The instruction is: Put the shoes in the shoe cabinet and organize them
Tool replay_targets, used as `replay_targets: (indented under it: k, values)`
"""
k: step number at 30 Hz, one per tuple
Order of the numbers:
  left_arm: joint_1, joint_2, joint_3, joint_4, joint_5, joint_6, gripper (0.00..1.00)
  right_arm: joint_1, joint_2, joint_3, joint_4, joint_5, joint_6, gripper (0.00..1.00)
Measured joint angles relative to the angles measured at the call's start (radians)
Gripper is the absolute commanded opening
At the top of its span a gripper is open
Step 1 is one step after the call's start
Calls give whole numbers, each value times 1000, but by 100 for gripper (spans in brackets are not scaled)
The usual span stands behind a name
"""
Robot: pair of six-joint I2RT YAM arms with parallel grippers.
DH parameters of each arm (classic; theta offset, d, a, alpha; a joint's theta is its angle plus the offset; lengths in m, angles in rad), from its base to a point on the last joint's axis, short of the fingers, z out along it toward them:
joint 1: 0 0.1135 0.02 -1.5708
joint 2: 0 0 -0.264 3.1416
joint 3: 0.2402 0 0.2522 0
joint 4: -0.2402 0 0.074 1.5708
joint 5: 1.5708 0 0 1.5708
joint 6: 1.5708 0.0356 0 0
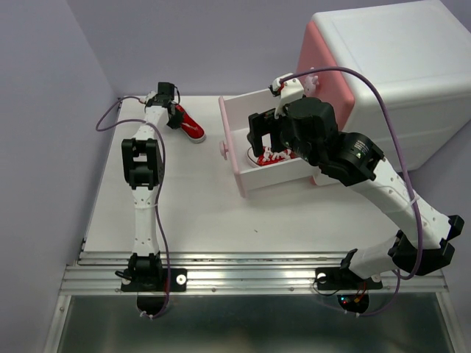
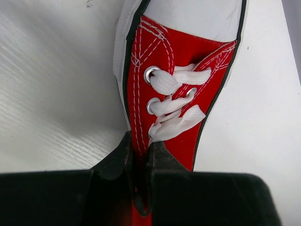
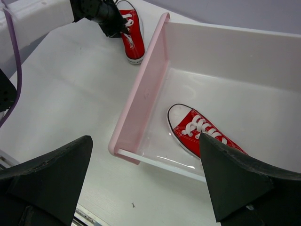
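Left gripper (image 2: pixel 139 151) is pinched tight on the red sneaker (image 2: pixel 188 52), black fingers biting the soft canvas just below the white laces (image 2: pixel 174 101). That shoe sits on the table (image 1: pixel 206 213) at the far left, well apart from the shoe cabinet (image 1: pixel 397 66). Stitched red cloth, metal eyelets, flat laces, smooth white rubber toe: pliable stuff. Over to the right gripper (image 3: pixel 146 141): jaws spread wide, nothing in them, hovering over the pulled-out drawer (image 3: pixel 141 89), a glossy hard-plastic box with a pink front. A second red sneaker (image 3: pixel 195 129) lies inside on its sole. By my reckoning, one shoe stowed, one gripped on the table, and no green shoes in view.
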Motion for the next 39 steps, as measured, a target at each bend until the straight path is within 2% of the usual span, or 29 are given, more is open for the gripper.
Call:
replay_targets:
  k: [5, 8, 12, 16, 20, 23, 27, 33, 39]
  values:
    - [-7, -45, -5, -76, -40, -8, 0, 0, 0, 0, 0, 2, 2, 100]
    - [-13, -141, -15, -173, -76, -66, 0, 0, -2, -1, 1, 6, 10, 100]
    - [-53, -357, -41, -245, -166, -192, 0, 0, -14, -10, 8, 23, 37, 100]
    - [-182, -615, -31, -217, -229, -363, 0, 0, -54, -51, 32, 76, 60, 100]
    - [-354, -727, -13, -95, -225, -456, 0, 0, -108, -108, 79, 142, 83, 100]
    - [-447, -703, 17, -24, -181, -512, 0, 0, -141, -134, 112, 181, 103, 100]
    - [-525, -573, 79, 8, -180, -579, 0, 0, -164, -139, 129, 217, 118, 100]
    - [-618, -428, 24, -30, -203, -687, 0, 0, -175, -139, 132, 258, 130, 100]
    - [-679, -406, 25, -77, -239, -778, 0, 0, -188, -139, 123, 277, 137, 100]
